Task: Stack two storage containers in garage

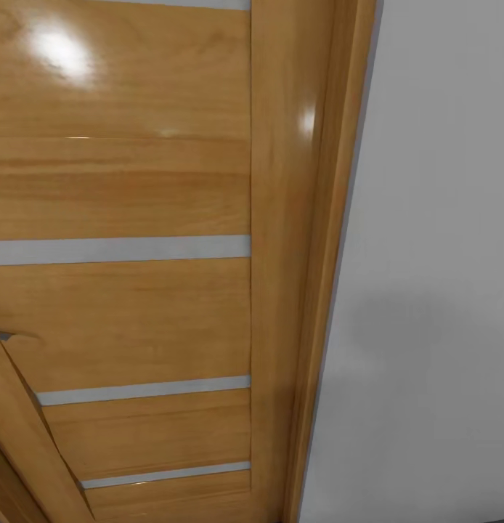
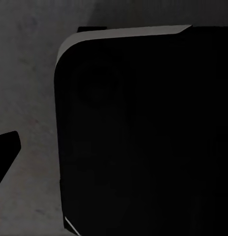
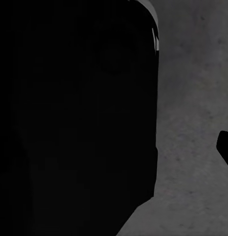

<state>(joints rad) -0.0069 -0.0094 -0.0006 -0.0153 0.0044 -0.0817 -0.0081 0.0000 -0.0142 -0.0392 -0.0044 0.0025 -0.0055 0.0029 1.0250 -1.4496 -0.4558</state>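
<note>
head: wood door (image 1: 121,305) with grey strips fills left and centre, pale wall (image 1: 426,290) at right | left wrist: dark grey floor (image 2: 25,98) at frame left, black robot body (image 2: 143,137) at right | right wrist: floor (image 3: 192,98) at frame right | grippers: aperture cannot be told

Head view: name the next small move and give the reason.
Probably back the base off a little and turn away from the wooden door. The door and its frame take up most of the picture, very close, with pale wall beside them, and no container is in sight. Both wrist views show dark grey floor beside a black body.
</note>
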